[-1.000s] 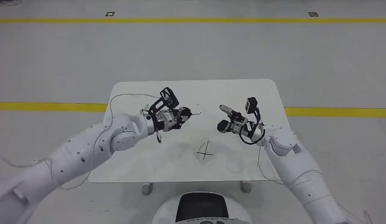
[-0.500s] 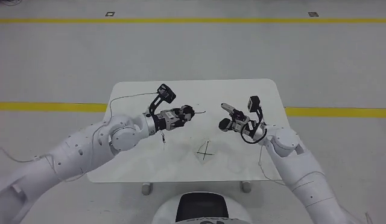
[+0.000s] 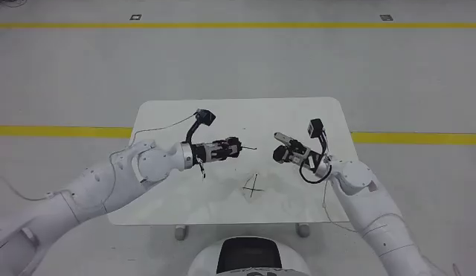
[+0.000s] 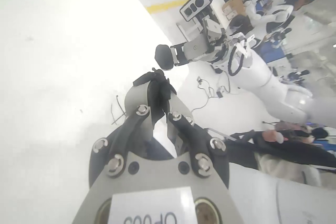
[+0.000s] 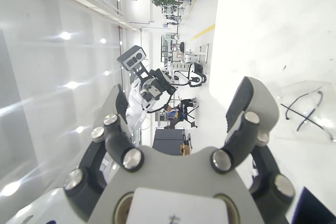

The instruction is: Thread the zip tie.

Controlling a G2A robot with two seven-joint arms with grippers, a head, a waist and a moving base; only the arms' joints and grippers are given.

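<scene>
left gripper (image 3: pixel 237 148): clenched on zip tie (image 3: pixel 249 149), beyond the crossed spare ties (image 3: pixel 253 184) on counter (image 3: pixel 312 112) | right gripper (image 3: pixel 277 145): released, also beyond spare ties

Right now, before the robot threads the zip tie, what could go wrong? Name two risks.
1. The tie is thin and juts from the shut left gripper; it may flex or slip when touched.
2. The right gripper is open and apart from the tie; closing off-line, it could miss the tip.
</scene>
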